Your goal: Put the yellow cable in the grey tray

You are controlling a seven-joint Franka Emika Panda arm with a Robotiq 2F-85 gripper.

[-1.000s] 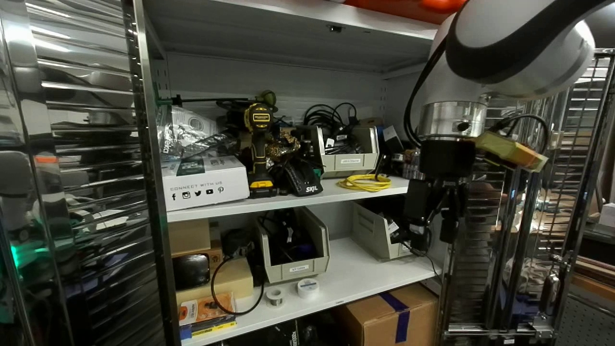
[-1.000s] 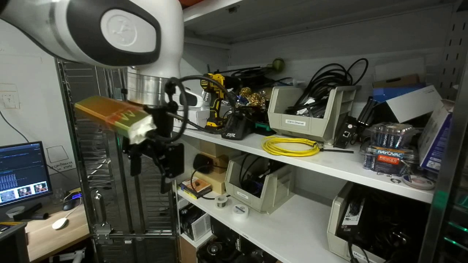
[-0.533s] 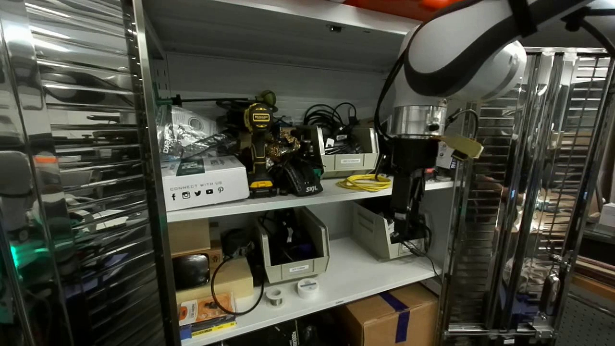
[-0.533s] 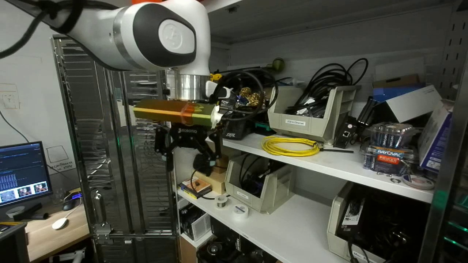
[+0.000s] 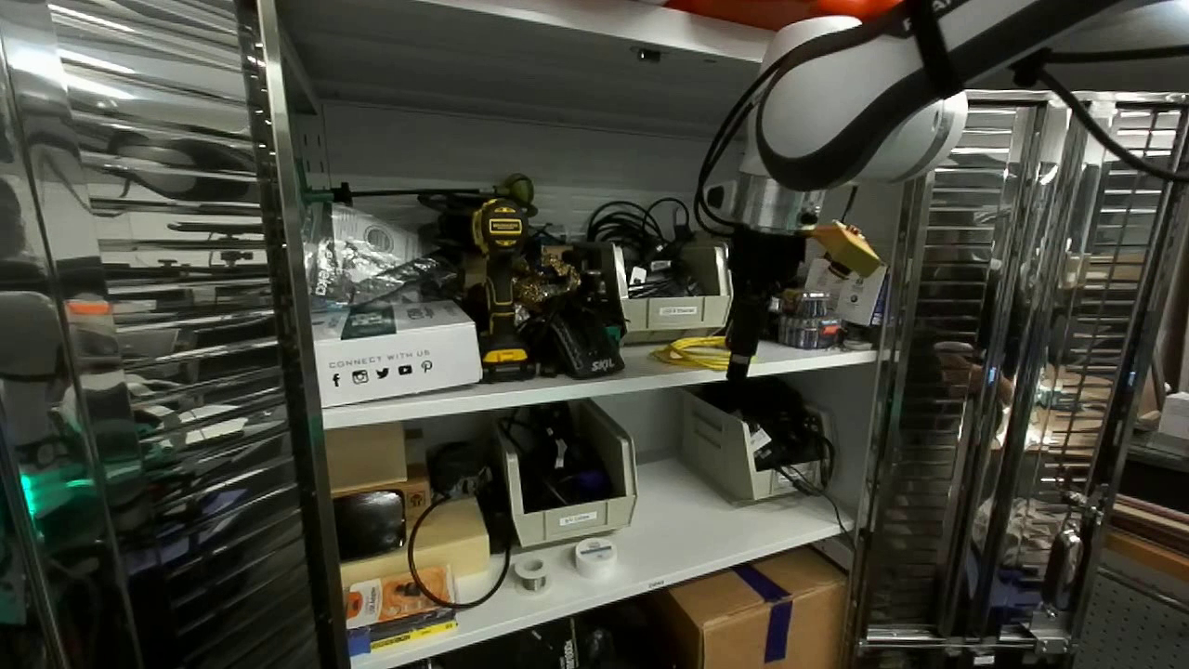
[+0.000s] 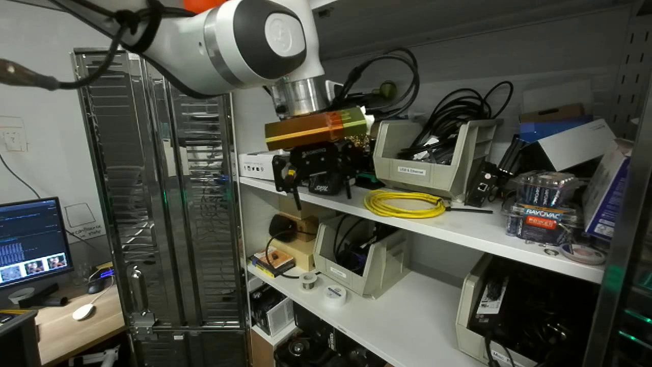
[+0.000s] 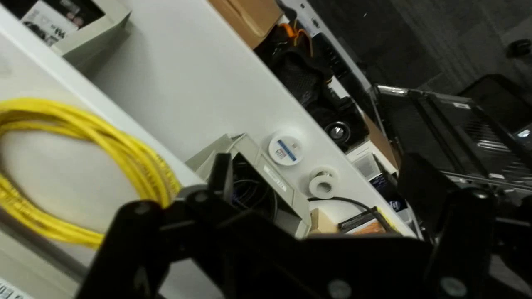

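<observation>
The yellow cable (image 6: 378, 204) lies loosely coiled on the upper shelf, and also shows in another exterior view (image 5: 685, 353) and at the left of the wrist view (image 7: 132, 154). Right behind it stands a light grey bin labelled "USB & Ethernet" (image 6: 425, 179), holding black cables. Similar grey bins with dark cables stand on the lower shelf, at its middle (image 6: 351, 279) and end (image 6: 471, 326); which one is the grey tray I cannot tell. My gripper (image 6: 322, 198) is open and empty, pointing down beside the coil, apart from it. In an exterior view my gripper (image 5: 738, 370) partly covers the cable.
A yellow-black drill (image 5: 504, 288) and a white box (image 5: 399, 358) stand on the upper shelf. Battery packs (image 6: 542, 216) are at its other end. The upper shelf's front edge (image 5: 557, 395) is near my fingers. Two white spools (image 6: 334, 294) sit on the lower shelf.
My gripper has risen and moved toward the shelf and the yellow cable, its fingers staying apart. It has also turned. The cable and the bins have not moved.
</observation>
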